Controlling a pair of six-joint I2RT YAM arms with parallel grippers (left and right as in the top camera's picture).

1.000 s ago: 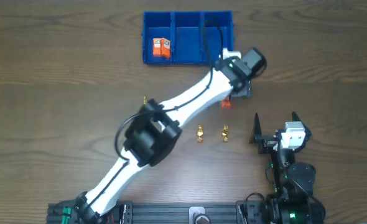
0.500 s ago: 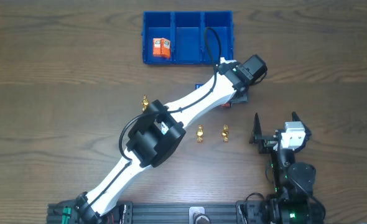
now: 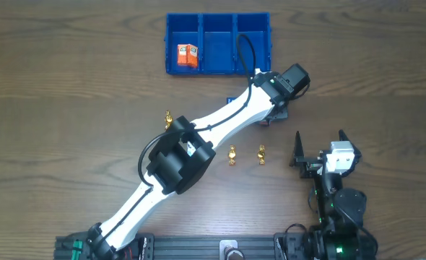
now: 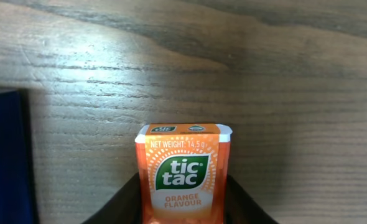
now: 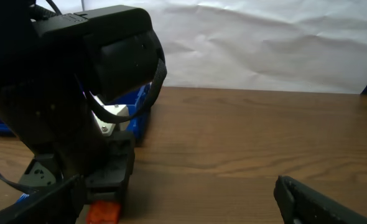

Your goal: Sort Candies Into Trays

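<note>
We find print on the orange candy box (image 4: 183,177) in the left wrist view. A white brand logo sits on a green oval at the centre of its face. At 12 o'clock from the logo runs a line of small white capitals giving a net weight in grams. At 6 o'clock a two-word flavour line stands in orange letters. On the second orange box (image 3: 188,55) in the blue tray (image 3: 171,43), the print is too small for us to read.

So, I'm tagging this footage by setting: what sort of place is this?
Probably a robotics lab bench, not a home: a left arm and right arm stand at one edge of a wood-grain table, a blue sorting tray sits on it, and a plain white backdrop hangs behind.
</note>
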